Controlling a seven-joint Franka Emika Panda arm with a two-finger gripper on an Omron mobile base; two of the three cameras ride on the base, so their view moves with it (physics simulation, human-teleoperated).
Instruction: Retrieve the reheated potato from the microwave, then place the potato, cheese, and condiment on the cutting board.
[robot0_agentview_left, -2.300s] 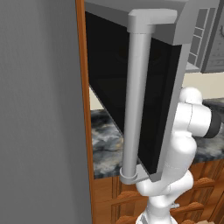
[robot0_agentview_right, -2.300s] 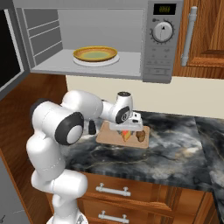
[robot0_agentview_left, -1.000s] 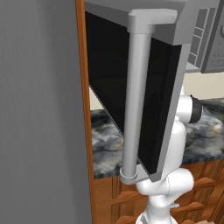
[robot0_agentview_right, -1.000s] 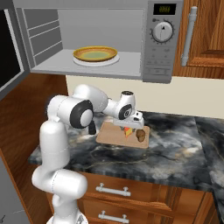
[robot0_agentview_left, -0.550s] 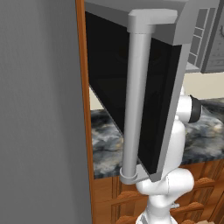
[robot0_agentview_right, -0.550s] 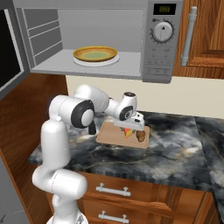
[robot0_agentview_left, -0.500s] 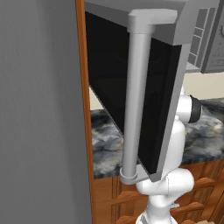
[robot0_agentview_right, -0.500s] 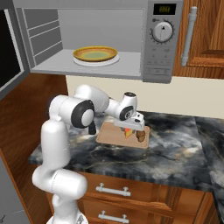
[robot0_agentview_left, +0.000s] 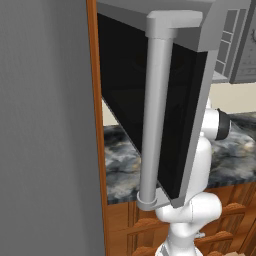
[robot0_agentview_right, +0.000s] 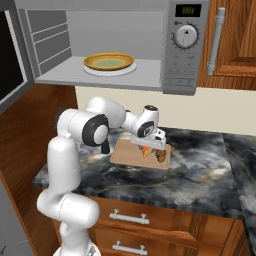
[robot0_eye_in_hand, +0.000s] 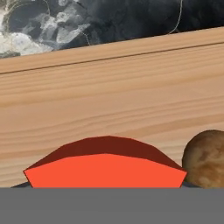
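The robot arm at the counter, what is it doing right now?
The gripper is low over the cutting board, right at the cheese. The potato already lies on the board beside the cheese. The microwave door stands open, with a plate inside. Whether the cheese is gripped or released, I cannot tell.

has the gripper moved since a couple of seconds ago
Yes. In the right base view the gripper has shifted right along the cutting board, but only slightly, staying near the board's middle, by the cheese.
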